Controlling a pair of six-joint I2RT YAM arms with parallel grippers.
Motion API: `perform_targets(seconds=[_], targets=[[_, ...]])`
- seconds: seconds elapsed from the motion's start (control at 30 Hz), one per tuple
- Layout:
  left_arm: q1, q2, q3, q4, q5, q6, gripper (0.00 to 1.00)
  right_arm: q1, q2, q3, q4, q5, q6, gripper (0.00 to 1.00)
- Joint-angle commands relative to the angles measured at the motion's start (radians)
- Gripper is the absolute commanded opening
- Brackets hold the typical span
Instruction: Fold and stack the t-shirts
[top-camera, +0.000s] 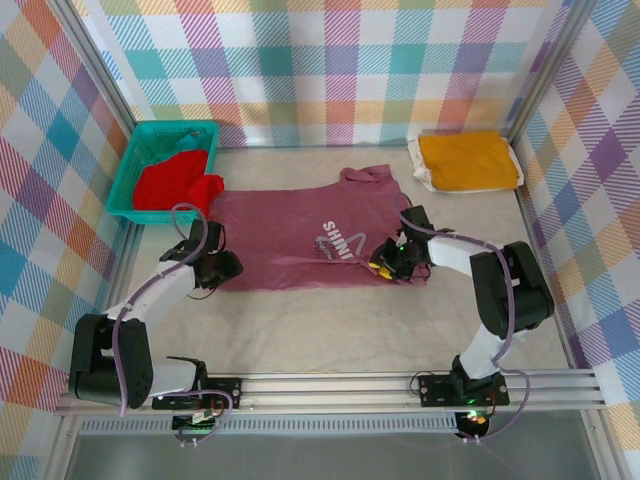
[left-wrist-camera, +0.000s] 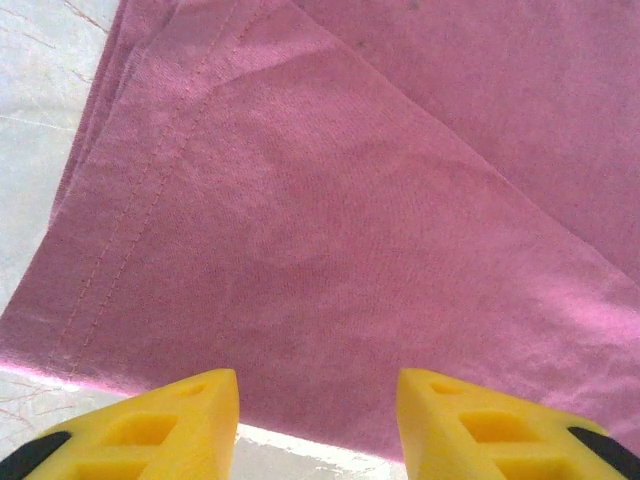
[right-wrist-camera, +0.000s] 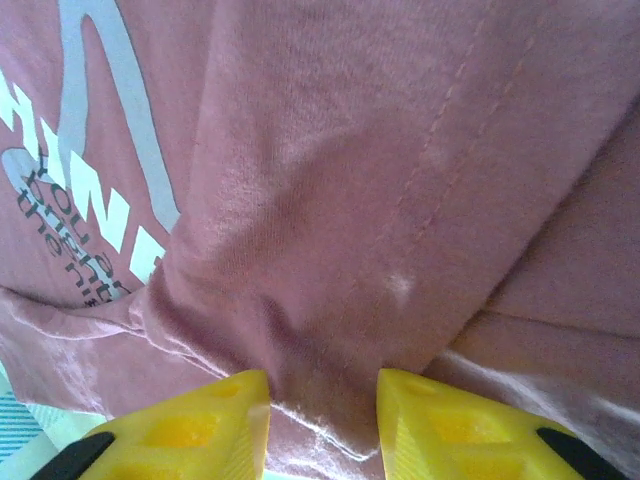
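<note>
A maroon cotton short-sleeved t-shirt (top-camera: 290, 235) lies partly folded on the middle of the pale table (top-camera: 330, 330). Behind it to the left, in the far corner, stands a teal plastic basket (top-camera: 128, 170). A bright red t-shirt (top-camera: 170, 185) lies in it and spills over its near rim. In the far right corner, a folded yellow-orange t-shirt (top-camera: 468, 160) rests on a white cloth (top-camera: 425, 178). The left gripper (top-camera: 226, 267) sits at the maroon shirt's near left corner and the right gripper (top-camera: 383, 264) at its near right edge.
</note>
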Motion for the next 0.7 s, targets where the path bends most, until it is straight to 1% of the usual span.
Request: perform_targets(seconds=[0.0, 0.07, 0.27, 0.37, 0.53, 0.67], targets=[[-0.009, -0.010, 0.002, 0.008, -0.007, 0.020, 0.46, 0.006, 0.023, 0.025, 0.041, -0.007, 0.017, 0.32], [-0.009, -0.008, 0.005, 0.025, 0.000, 0.021, 0.46, 0.006, 0.026, 0.019, 0.057, 0.006, 0.014, 0.23], [-0.009, 0.027, 0.026, 0.036, 0.004, 0.022, 0.46, 0.006, 0.042, 0.061, 0.059, 0.016, 0.003, 0.03], [-0.009, 0.021, 0.026, 0.035, -0.006, 0.020, 0.46, 0.006, 0.042, 0.100, 0.043, 0.021, -0.007, 0.00], [-0.009, 0.017, 0.022, 0.036, -0.031, 0.013, 0.46, 0.007, 0.052, 0.169, 0.006, 0.035, -0.032, 0.00], [-0.009, 0.017, 0.028, 0.044, -0.030, 0.006, 0.46, 0.007, 0.059, 0.206, -0.009, 0.048, -0.046, 0.00]])
